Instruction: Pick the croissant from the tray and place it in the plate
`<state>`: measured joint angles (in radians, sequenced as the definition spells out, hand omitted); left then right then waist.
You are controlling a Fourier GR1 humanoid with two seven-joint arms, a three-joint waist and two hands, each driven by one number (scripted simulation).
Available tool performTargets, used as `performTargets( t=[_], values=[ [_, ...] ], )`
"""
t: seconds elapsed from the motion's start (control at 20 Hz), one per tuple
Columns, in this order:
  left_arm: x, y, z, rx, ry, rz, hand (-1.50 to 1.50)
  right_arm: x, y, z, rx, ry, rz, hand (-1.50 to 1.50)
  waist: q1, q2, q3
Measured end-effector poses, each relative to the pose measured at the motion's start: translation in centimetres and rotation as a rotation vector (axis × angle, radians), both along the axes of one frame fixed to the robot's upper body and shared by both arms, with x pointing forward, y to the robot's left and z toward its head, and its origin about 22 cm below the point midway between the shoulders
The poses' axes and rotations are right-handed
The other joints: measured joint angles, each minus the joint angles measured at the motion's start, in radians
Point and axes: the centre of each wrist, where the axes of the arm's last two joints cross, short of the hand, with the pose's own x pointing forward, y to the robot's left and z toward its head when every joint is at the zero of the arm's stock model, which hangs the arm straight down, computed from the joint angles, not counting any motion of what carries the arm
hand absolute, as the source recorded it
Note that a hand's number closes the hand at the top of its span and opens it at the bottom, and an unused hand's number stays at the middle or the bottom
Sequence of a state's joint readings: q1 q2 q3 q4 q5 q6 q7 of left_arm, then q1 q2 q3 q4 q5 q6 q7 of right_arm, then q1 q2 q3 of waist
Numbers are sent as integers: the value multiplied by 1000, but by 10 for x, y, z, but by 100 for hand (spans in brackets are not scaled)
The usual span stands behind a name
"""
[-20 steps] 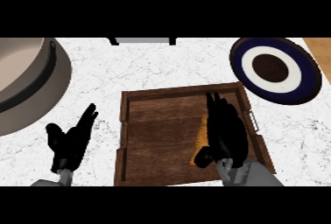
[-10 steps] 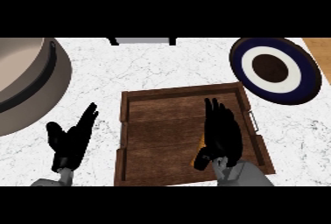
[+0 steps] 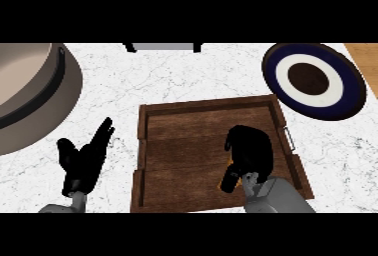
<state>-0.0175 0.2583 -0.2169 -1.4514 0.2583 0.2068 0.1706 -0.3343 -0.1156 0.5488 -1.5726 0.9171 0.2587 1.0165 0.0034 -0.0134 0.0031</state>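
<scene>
Overhead, white marble counter (image 3: 184, 75) bears wooden tray (image 3: 184, 150) and plate (image 3: 314, 80).

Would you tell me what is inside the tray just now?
Inside the tray only the right hand shows, fingers curled down over its right half. A sliver of orange-brown at the hand's lower left edge may be the croissant; the rest is covered. Otherwise, only bare wood shows.

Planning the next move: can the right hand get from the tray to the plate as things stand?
Probably yes. The plate lies just beyond the tray's far right corner, on the right hand's side, with only bare counter between and nothing on it.
</scene>
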Motion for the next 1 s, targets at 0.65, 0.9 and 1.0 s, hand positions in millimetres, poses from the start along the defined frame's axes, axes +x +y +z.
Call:
performTargets(
  t=[0.65, 0.9, 1.0],
  values=[
    [8, -11, 9, -2, -43, -69, 0, 78, 25, 50, 19, -454, -278, 150, 73, 35, 2],
    [11, -14, 10, -4, -41, -87, 0, 99, 33, 75, -32, -738, -335, 150, 82, 39, 1],
    [11, -13, 11, -3, -40, -93, 0, 106, 33, 84, -33, -826, -367, 150, 85, 39, 1]
  ],
)
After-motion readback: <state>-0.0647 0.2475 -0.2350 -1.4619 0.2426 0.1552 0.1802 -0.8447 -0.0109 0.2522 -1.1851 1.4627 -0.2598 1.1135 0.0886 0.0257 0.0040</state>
